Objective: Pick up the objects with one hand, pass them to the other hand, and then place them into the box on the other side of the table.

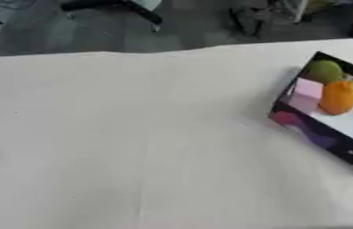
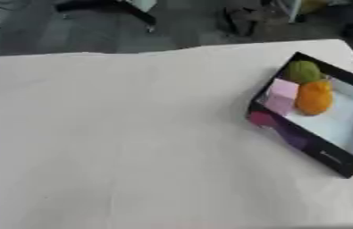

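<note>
A black-walled box [image 2: 320, 155] with a pale floor lies at the right of the table, turned askew. Inside it, toward the far corner, sit a green round object [image 2: 303, 71], an orange object [image 2: 313, 97] just in front of it, and a pink block [image 2: 282, 91] against the left wall. The box's near outer wall shows red and purple print [image 2: 277, 126]. Neither of my hands shows in either view.
A cream cloth covers the table [image 1: 132, 134], whose far edge runs across the top of the views. Beyond it is a grey floor with dark chair legs [image 1: 144, 13] and clutter. The box reaches the table's right edge.
</note>
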Motion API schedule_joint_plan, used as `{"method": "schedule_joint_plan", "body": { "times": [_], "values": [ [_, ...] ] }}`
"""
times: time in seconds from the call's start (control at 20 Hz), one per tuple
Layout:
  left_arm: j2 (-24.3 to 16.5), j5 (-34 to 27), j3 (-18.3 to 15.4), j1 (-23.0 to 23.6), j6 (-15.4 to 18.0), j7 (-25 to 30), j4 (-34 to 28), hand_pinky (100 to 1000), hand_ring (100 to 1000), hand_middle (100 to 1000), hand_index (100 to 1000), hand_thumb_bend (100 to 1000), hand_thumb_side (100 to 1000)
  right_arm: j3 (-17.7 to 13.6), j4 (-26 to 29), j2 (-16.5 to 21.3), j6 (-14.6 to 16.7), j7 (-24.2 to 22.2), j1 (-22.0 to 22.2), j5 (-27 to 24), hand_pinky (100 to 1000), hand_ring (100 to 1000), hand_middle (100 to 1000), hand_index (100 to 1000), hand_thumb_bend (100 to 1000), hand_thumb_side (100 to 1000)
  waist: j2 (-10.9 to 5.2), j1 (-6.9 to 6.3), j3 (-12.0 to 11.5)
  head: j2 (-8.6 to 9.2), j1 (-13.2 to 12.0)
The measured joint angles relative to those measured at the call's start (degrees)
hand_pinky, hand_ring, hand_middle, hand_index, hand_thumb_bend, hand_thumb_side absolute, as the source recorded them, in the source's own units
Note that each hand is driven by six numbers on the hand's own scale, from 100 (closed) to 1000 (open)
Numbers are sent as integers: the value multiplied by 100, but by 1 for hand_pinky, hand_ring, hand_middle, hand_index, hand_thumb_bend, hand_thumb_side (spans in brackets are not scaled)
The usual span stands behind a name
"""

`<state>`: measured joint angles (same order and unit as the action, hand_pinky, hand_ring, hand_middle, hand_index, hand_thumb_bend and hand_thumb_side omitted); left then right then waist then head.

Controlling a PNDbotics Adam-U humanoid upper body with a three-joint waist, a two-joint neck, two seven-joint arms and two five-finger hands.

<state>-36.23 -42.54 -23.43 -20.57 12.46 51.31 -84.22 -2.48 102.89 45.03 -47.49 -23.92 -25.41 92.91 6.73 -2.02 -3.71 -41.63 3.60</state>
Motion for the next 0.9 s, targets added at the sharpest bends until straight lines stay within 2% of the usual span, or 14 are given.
{"method": "schedule_joint_plan", "body": {
  "times": [0.2,0.35,0.6,0.7,0.8,0.9],
  "values": [
    [2,-128,-156,150,42,-25,-125,718,569,612,756,100,564,-65,779,232,209,-209,172,367,795,790,773,910,471,393,-173,37,16,-4,-101],
    [0,-197,-260,281,109,-100,-197,719,574,615,761,100,567,-234,1007,415,385,-314,175,473,796,789,778,899,457,402,-251,64,65,-27,-97],
    [-41,-302,-505,544,269,-503,-359,719,583,623,765,100,570,-767,1079,752,954,142,381,489,800,789,787,878,435,400,-422,108,142,-118,-87],
    [-115,-330,-650,680,347,-771,-434,719,586,626,766,100,571,-1034,1084,906,1193,331,578,572,798,788,787,874,426,398,-517,115,162,-161,-91],
    [-191,-342,-821,855,432,-1120,-541,720,593,633,767,100,575,-1314,1085,1045,1396,510,810,709,797,787,787,868,417,392,-546,118,168,-199,-110],
    [-260,-354,-997,1072,517,-1516,-647,721,598,638,769,100,581,-1582,1086,1146,1521,668,1100,871,797,787,788,862,410,391,-613,126,183,-214,-128]
  ]
}}
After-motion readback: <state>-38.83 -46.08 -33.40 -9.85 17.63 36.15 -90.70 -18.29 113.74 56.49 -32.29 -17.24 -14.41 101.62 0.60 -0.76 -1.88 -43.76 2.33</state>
